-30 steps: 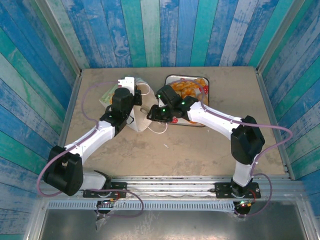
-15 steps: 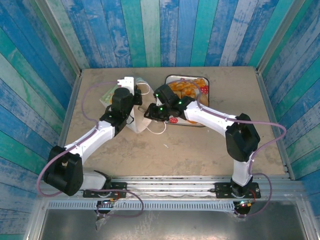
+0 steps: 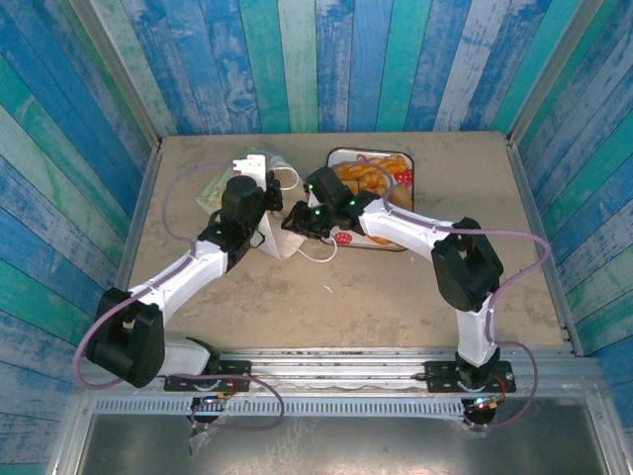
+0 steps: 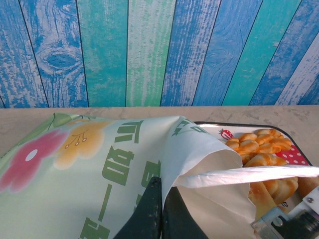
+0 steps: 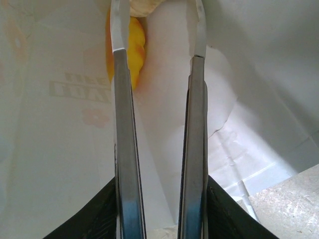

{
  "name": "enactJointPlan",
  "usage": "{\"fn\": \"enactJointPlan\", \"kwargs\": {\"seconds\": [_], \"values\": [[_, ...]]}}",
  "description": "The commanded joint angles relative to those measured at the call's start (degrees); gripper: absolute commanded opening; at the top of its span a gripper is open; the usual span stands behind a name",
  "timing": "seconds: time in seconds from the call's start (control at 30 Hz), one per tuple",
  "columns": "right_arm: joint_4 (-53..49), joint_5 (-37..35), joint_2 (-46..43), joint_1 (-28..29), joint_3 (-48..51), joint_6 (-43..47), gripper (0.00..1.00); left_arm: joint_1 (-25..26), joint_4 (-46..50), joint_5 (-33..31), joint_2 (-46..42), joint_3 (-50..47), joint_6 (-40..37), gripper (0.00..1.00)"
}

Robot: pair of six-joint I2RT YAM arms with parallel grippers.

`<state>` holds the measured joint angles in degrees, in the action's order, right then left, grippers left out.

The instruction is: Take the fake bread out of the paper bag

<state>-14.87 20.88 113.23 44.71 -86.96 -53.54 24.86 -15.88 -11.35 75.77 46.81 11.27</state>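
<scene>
Several pieces of fake bread (image 4: pixel 259 147) lie on the tray (image 4: pixel 212 128) at the right, but at least two more are left inside the paper bag (image 4: pixel 99 164), which the left gripper (image 4: pixel 160 209) pinches at the rim while the right gripper (image 5: pixel 158 20) reaches in with jaws apart.

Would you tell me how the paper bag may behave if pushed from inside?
Probably floppy: the paper bag shows creased, folded walls around the right gripper. It looks thin and light, so it would likely slide if the left gripper were not pinching its edge.
</scene>
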Motion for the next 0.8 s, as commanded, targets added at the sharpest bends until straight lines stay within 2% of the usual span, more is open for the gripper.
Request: {"fn": "enactJointPlan", "kwargs": {"seconds": [0.0,0.43,0.53,0.77], "values": [[2.52,-0.55,0.59,-0.25,-1.99,-1.38,0.4,0.08,-3.43,1.86,-3.52,-0.29,0.77,0.0],[6.61,-2.76,2.66,-0.24,-3.2,-2.35,0.41,0.1,-3.81,2.89,-5.38,-0.72,0.74,0.0],[6.22,-1.79,3.79,-0.24,-4.78,-1.59,0.37,0.05,-4.32,3.48,-5.34,-0.69,1.37,0.0],[4.36,-3.38,2.5,-0.08,-4.68,0.09,0.19,0.1,-3.92,3.26,-4.97,-0.38,0.76,0.0]]}}
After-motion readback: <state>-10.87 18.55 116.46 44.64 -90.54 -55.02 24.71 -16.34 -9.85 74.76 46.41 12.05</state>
